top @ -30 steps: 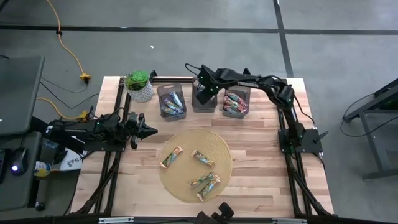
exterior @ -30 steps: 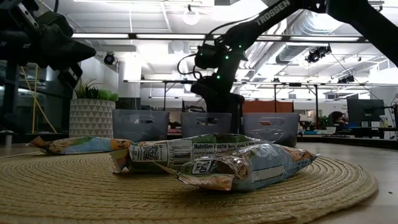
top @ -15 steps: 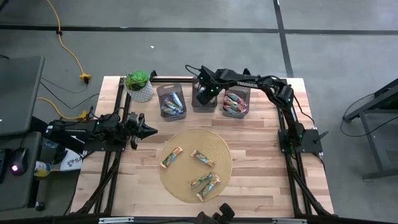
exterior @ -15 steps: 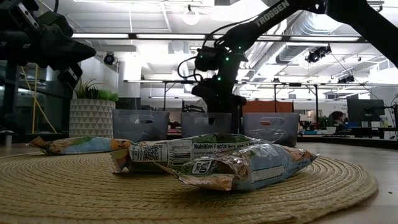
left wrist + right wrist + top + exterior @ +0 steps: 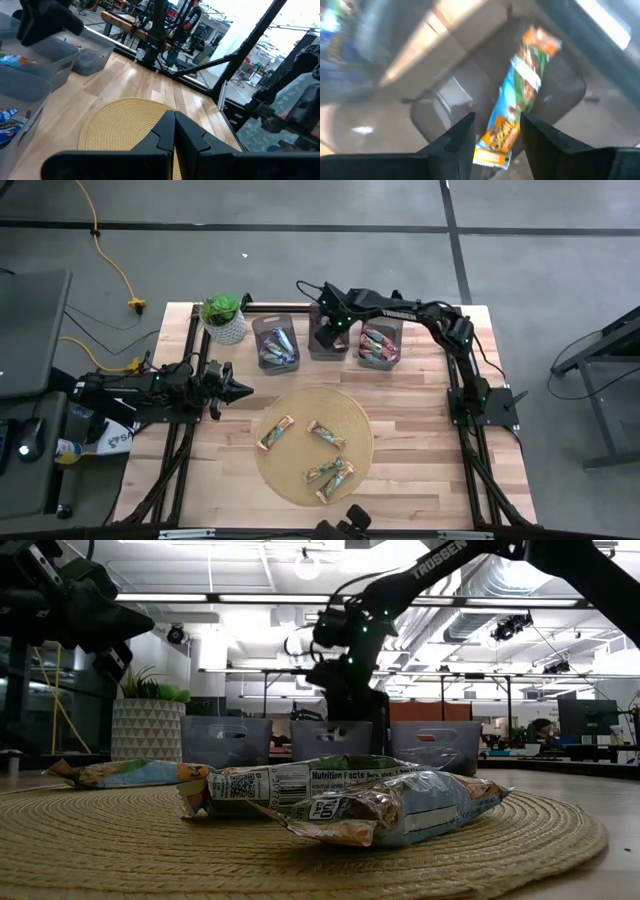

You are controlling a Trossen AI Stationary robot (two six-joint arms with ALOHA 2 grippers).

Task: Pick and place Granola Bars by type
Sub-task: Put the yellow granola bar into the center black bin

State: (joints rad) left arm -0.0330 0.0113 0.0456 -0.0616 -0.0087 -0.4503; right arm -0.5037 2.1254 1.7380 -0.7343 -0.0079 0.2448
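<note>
High view, right arm: your right gripper (image 5: 328, 330) sits over the middle bin (image 5: 327, 340) of three at the table's far edge. You cannot read its jaws from up here.
High view, left arm: your left gripper (image 5: 240, 390) waits near the left edge, pointing at the woven mat (image 5: 314, 445), fingers drawn to a point, nothing in them.
High view, Granola Bars: four bars (image 5: 277, 432) lie on the mat, apart from one another except two that touch at the near side. The left bin (image 5: 275, 343) holds blue-wrapped ones, the right bin (image 5: 380, 345) reddish ones; that reads as one type per bin.
Low view: the right gripper hangs just above the middle bin, which fits a drop. The bins' walls hide their contents. The bars on the mat overlap from this angle; you cannot count them here.
Left wrist view: fingers (image 5: 172, 135) pressed together, empty, aimed over the mat. Bins are cut off at the edge.
Right wrist view: jaws stand parted, and a green, blue and orange bar (image 5: 517, 95) lies between and beyond the fingers (image 5: 457, 137), down in the grey bin. I judge it released or nearly so; blur keeps you from telling whether a pad touches the wrapper. No other bar shows in that bin.
</note>
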